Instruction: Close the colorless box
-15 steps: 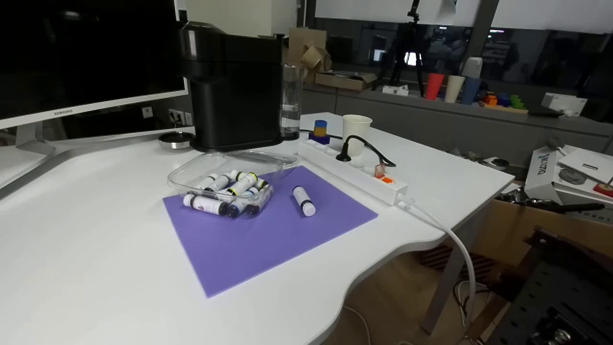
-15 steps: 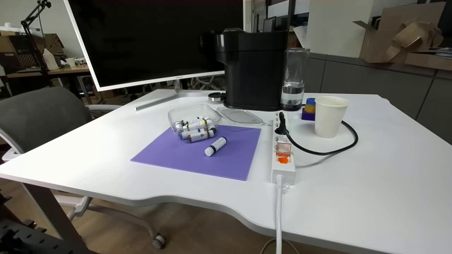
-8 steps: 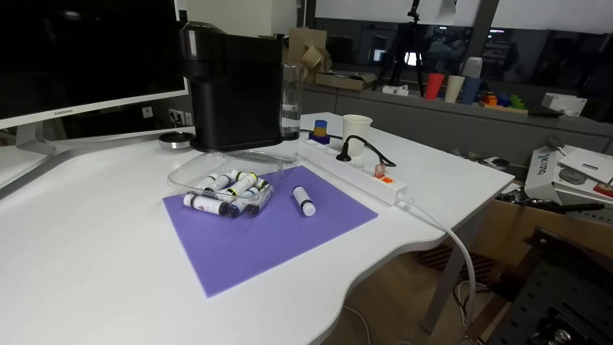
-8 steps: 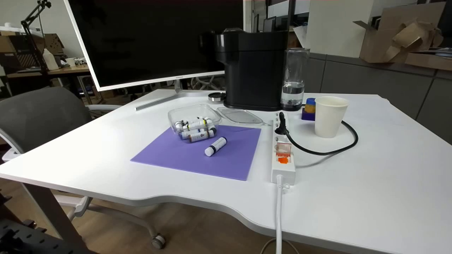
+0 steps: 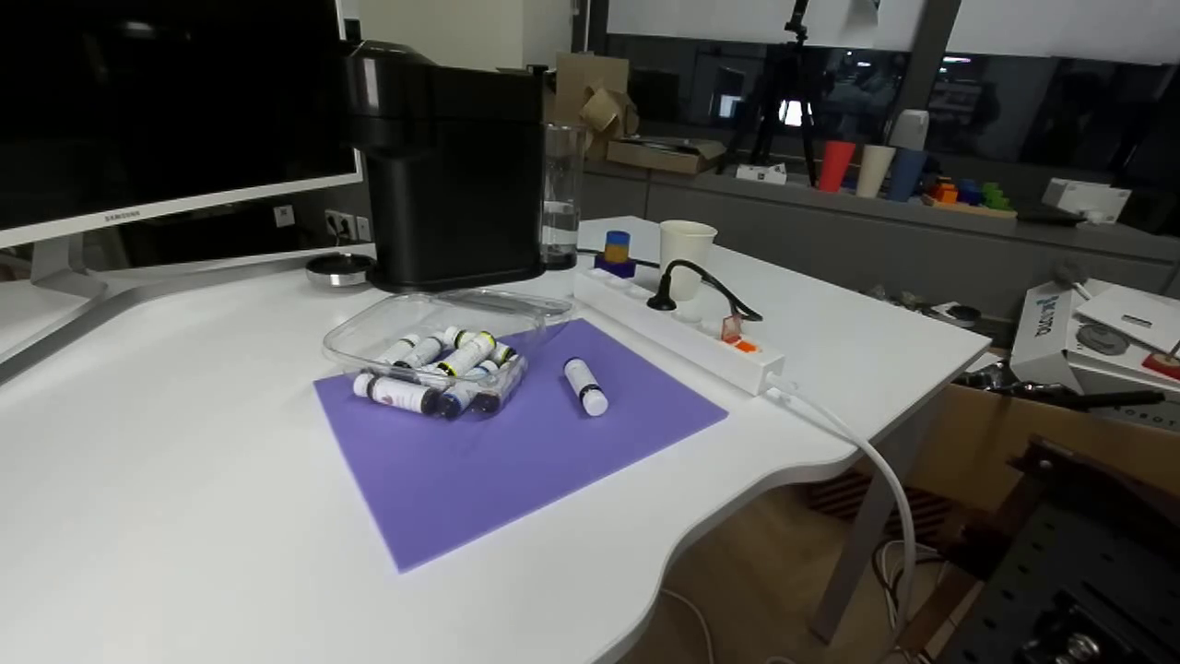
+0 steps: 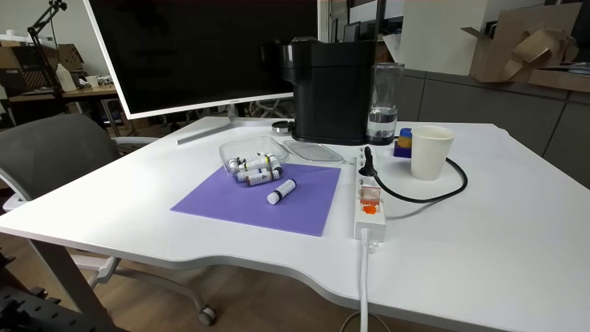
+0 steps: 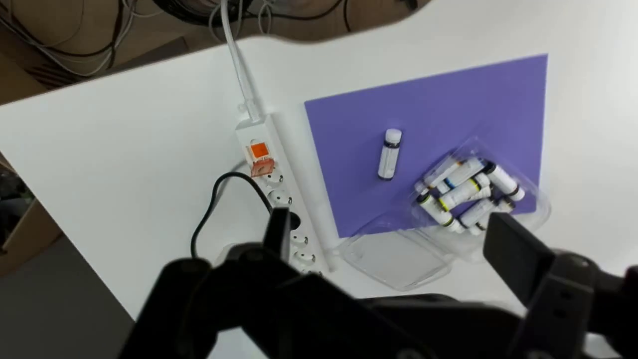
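The colorless box stands open on the far corner of a purple mat, with its clear tray (image 5: 343, 343) (image 6: 229, 152) (image 7: 541, 212) holding several white bottles with white caps. Its clear lid (image 5: 512, 302) (image 6: 314, 151) (image 7: 398, 262) is folded out beside the tray, towards the power strip. One white bottle (image 5: 584, 385) (image 6: 281, 191) (image 7: 389, 154) lies loose on the mat. My gripper (image 7: 389, 232) shows only in the wrist view. It is open and empty, its fingers apart above the scene, with the lid seen between them. The right finger covers a little of the tray's edge.
The purple mat (image 5: 498, 489) lies on the white table. A white power strip (image 5: 678, 334) (image 6: 370, 216) with a black plug and cable runs beside the lid. A paper cup (image 6: 431, 154), a black appliance (image 6: 334, 92) with a clear water tank (image 6: 382, 106), and a monitor (image 5: 166, 111) stand behind.
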You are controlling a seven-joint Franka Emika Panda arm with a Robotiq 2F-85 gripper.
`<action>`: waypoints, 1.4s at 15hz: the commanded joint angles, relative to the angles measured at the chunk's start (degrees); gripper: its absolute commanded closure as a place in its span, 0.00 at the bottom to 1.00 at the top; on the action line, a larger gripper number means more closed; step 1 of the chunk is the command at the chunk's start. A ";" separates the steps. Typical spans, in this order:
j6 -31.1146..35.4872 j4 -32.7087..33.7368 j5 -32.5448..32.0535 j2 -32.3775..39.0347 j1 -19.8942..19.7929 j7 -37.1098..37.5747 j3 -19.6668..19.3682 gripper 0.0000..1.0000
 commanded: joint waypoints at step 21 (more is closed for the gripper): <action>28.97 17.91 17.68 44.69 0.19 5.90 -8.46 0.00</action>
